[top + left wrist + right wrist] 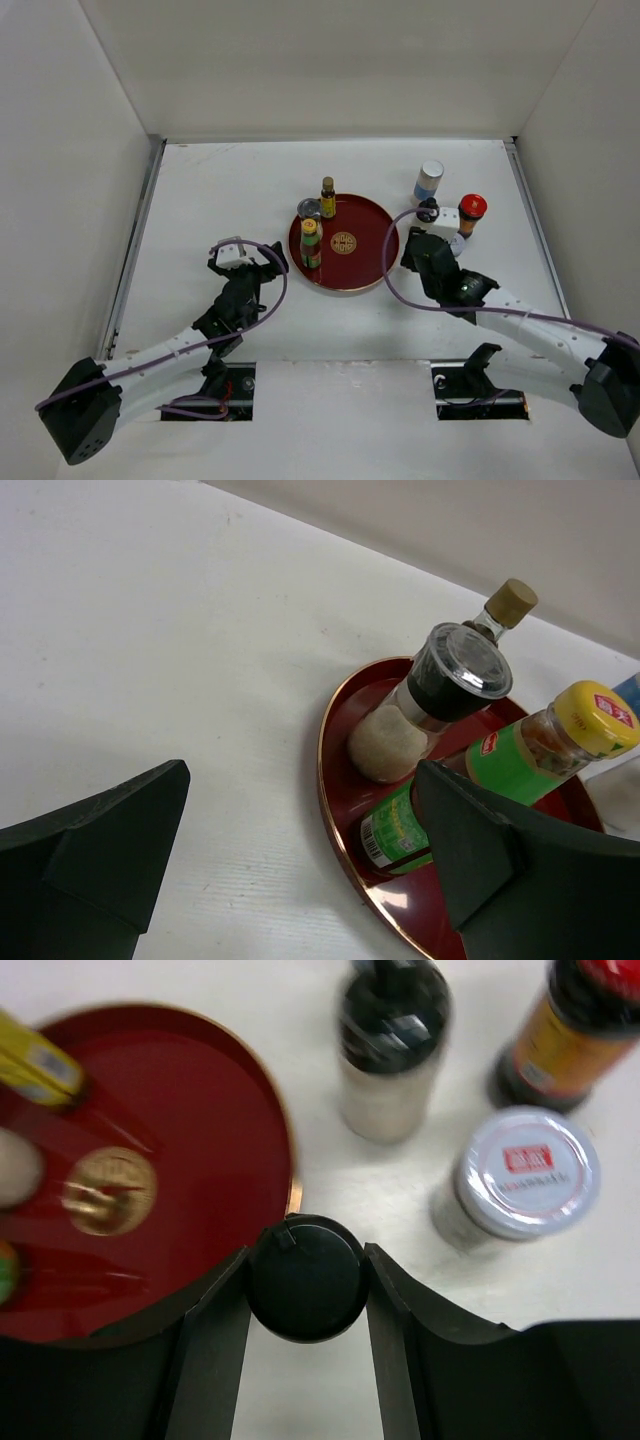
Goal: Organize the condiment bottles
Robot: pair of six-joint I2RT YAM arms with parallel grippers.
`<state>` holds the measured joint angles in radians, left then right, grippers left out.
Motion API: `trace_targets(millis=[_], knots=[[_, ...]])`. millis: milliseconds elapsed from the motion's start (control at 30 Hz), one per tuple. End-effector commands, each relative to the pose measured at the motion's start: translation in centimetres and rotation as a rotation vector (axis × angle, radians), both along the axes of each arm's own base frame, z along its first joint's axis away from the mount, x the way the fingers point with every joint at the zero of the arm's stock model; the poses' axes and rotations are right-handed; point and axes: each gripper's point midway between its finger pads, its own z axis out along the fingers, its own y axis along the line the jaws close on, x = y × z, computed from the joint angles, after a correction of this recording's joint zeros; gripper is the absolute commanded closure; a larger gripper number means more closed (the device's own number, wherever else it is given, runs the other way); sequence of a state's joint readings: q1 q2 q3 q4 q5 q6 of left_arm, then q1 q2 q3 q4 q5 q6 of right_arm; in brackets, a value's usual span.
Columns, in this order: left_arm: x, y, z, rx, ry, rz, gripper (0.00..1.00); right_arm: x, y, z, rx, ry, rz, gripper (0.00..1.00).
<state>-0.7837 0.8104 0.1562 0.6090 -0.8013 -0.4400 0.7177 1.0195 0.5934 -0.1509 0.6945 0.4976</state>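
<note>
Your right fingers (400, 1340) grasp the black-capped bottle (305, 1278) just beside the tray (200, 1090). Your left fingers (110, 840) — spread wide — hold nothing.

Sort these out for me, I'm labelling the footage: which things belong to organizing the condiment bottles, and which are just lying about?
Job: yellow-capped bottle, clear-lidded grinder, tan-capped bottle, white-lidded jar, red-capped bottle, black grinder, black-capped bottle in the right gripper.
Just there: dark-red tray, table.
</note>
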Motion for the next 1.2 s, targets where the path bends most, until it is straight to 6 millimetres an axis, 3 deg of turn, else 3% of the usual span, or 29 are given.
trace_targets(millis=[0,67,167,367,533,767,867,967,1033,1167], knots=[[0.1,-0.3,1.5,-0.095,-0.059,0.0,0.0,1.5,2.8,7.8,0.074,-0.185,0.033,0.6],[0.3,-0.3,1.1,-0.098,-0.051,0.005,0.0,2.6,5.6,9.2,0.128,-0.218,0.104,0.6],[0.3,-0.7,0.9,-0.094,-0.042,-0.015,0.0,4.4,9.8,9.6,0.188,-0.233,0.206,0.6],[0.3,-0.6,0.7,-0.097,-0.038,-0.011,0.0,8.4,16.3,7.4,0.158,-0.194,0.287,0.6],[0.4,-0.4,0.4,-0.094,-0.032,-0.005,0.0,10.0,19.2,5.3,0.118,-0.162,0.31,0.59],[0.2,-0.5,0.8,-0.104,-0.041,-0.013,0.0,9.6,21.1,-1.1,0.075,-0.045,0.31,0.57],[0.1,-0.3,0.9,-0.107,-0.047,-0.007,0.0,9.6,21.1,-2.3,0.071,-0.027,0.291,0.53],[0.1,-0.2,1.0,-0.11,-0.049,-0.009,0.0,9.3,20.5,-1.0,0.085,-0.052,0.266,0.37],[0.1,-0.2,1.1,-0.111,-0.05,-0.007,0.0,9.1,19.6,1.1,0.097,-0.085,0.249,0.29],[0.1,-0.4,0.9,-0.106,-0.046,-0.013,0.0,8.1,17.3,4.6,0.12,-0.127,0.22,0.21]])
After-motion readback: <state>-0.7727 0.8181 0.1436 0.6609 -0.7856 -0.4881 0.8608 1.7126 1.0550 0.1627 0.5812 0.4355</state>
